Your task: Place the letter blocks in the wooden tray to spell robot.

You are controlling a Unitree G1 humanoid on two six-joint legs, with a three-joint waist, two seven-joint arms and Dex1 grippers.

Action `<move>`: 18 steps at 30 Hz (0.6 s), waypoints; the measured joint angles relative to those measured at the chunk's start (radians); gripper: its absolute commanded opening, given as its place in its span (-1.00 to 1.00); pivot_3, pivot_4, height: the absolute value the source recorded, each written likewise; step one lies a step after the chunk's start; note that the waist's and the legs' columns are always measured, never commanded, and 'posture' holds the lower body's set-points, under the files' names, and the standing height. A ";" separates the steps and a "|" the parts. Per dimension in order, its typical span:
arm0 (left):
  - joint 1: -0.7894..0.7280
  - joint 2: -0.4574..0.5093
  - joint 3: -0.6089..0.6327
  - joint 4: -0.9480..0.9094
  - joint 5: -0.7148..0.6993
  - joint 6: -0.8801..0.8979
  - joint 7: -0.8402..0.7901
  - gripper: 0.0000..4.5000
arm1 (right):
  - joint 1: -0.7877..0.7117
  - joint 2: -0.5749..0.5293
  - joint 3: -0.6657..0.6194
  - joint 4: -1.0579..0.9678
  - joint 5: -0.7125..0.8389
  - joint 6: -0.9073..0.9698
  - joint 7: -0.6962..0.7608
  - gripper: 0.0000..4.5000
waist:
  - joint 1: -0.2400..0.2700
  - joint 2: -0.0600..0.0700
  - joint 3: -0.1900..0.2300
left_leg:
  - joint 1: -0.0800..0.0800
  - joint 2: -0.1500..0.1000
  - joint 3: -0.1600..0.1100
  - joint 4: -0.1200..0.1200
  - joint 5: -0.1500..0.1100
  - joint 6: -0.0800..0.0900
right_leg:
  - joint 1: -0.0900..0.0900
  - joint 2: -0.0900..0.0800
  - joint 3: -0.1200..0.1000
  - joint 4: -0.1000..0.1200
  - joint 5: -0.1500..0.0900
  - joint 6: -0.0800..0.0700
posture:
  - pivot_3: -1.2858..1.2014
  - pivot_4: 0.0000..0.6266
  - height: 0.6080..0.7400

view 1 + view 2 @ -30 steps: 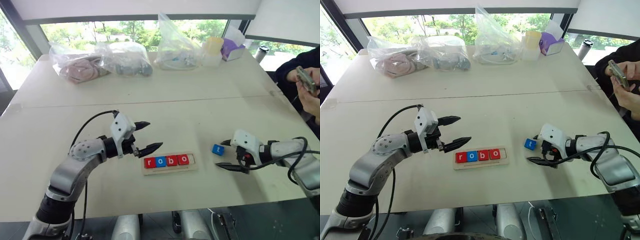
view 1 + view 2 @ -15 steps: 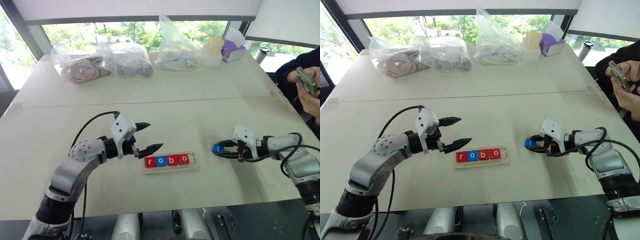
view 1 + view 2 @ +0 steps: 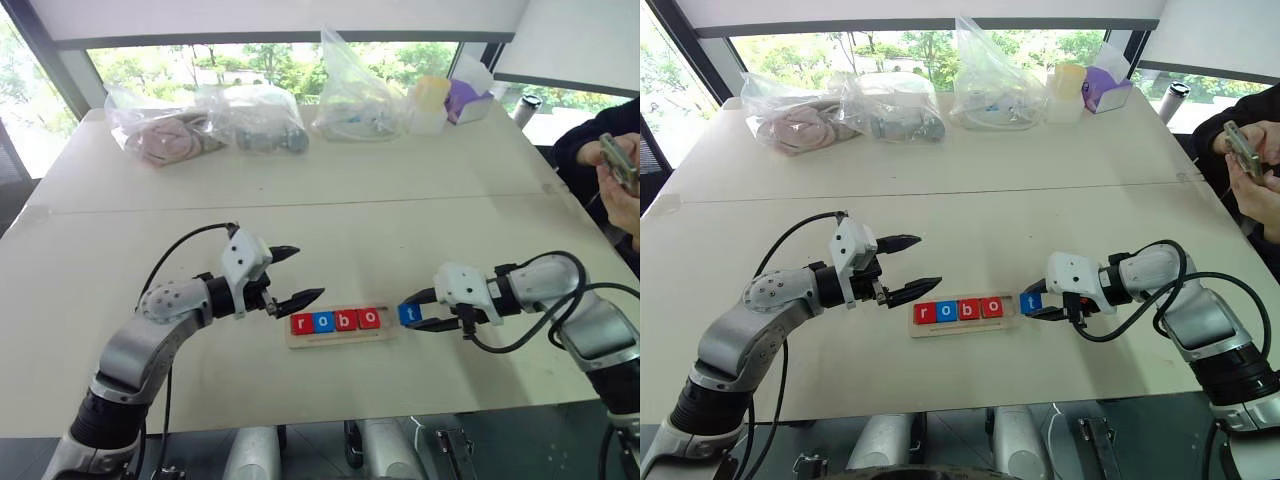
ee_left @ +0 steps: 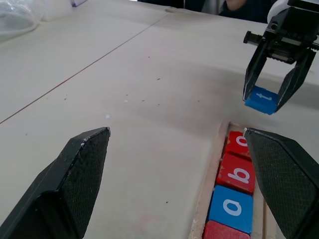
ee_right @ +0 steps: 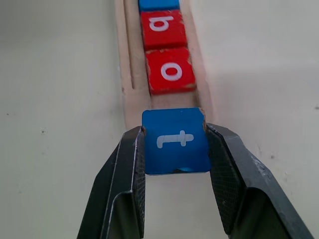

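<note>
The wooden tray (image 3: pixel 335 339) lies near the table's front edge. In it sit four letter blocks in a row: red r (image 3: pixel 301 323), blue o (image 3: pixel 322 322), red b (image 3: pixel 345 320) and red o (image 3: pixel 368 318). My right gripper (image 3: pixel 412 313) is shut on the blue t block (image 5: pixel 175 140) and holds it just off the tray's right end, a little above the table. The tray's end slot (image 5: pixel 172 102) in front of the t is bare. My left gripper (image 3: pixel 305 272) hangs open just left of the tray, holding nothing.
Three plastic bags (image 3: pixel 160 135) (image 3: pixel 262 115) (image 3: pixel 355 95), a pale cup (image 3: pixel 428 100) and a purple box (image 3: pixel 462 98) line the table's far side. A person's hands with a phone (image 3: pixel 620 165) are at the right edge.
My right gripper shut on the blue t block, lifted it and carried it left to the tray's right end, rolling as it went. The left arm stayed still.
</note>
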 measured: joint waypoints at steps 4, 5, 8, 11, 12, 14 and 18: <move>0.010 0.000 0.000 -0.006 0.000 0.000 0.003 1.00 | -0.031 0.023 0.035 0.003 -0.009 0.008 0.007 -0.48 | -0.003 0.000 0.000 | 0.000 0.000 0.000 0.000 0.000 0.000 | 0.000 0.000 0.000 0.000 0.000 0.000 | 0.03 -0.52 1.00; 0.014 0.000 0.000 -0.010 0.000 0.000 0.004 1.00 | -0.034 0.025 0.042 0.005 -0.012 0.009 0.008 -0.48 | -0.003 0.000 0.000 | 0.000 0.000 0.000 -0.001 0.000 0.000 | 0.000 0.000 0.000 0.000 0.000 0.000 | 0.03 -0.52 1.00; 0.022 0.000 0.000 -0.014 -0.001 0.001 0.008 1.00 | -0.060 0.041 0.063 0.027 -0.028 0.009 0.010 -0.48 | -0.003 0.000 0.000 | 0.000 0.000 0.000 0.000 0.000 0.000 | 0.000 0.000 0.000 0.001 0.002 -0.003 | 0.03 -0.52 1.00; 0.025 0.000 0.000 -0.017 -0.001 0.002 0.011 1.00 | -0.084 0.060 0.083 0.056 -0.040 0.008 0.013 -0.48 | -0.003 0.000 0.000 | 0.000 0.000 0.000 0.000 0.000 0.000 | 0.000 0.000 0.000 0.001 0.002 -0.003 | 0.03 -0.52 1.00; 0.026 0.000 0.000 -0.018 -0.001 0.002 0.012 1.00 | -0.087 0.067 0.086 0.064 -0.043 0.008 0.015 -0.48 | -0.002 0.000 0.000 | 0.000 0.000 0.000 0.000 0.000 0.000 | 0.000 0.000 0.000 0.001 0.002 -0.003 | 0.03 -0.52 1.00; 0.027 0.000 0.000 -0.019 -0.001 0.003 0.013 1.00 | -0.099 0.080 0.099 0.086 -0.055 0.008 0.017 -0.48 | -0.002 0.000 0.000 | 0.000 0.000 0.000 0.000 0.000 0.000 | 0.000 0.000 0.000 0.001 0.002 -0.003 | 0.03 -0.52 1.00; 0.028 0.000 0.000 -0.024 -0.002 0.004 0.017 1.00 | -0.107 0.083 0.106 0.102 -0.062 0.010 0.021 -0.48 | -0.002 0.000 0.000 | 0.000 0.000 0.000 0.000 0.000 0.000 | 0.000 0.000 0.000 0.001 0.002 -0.003 | 0.03 -0.52 1.00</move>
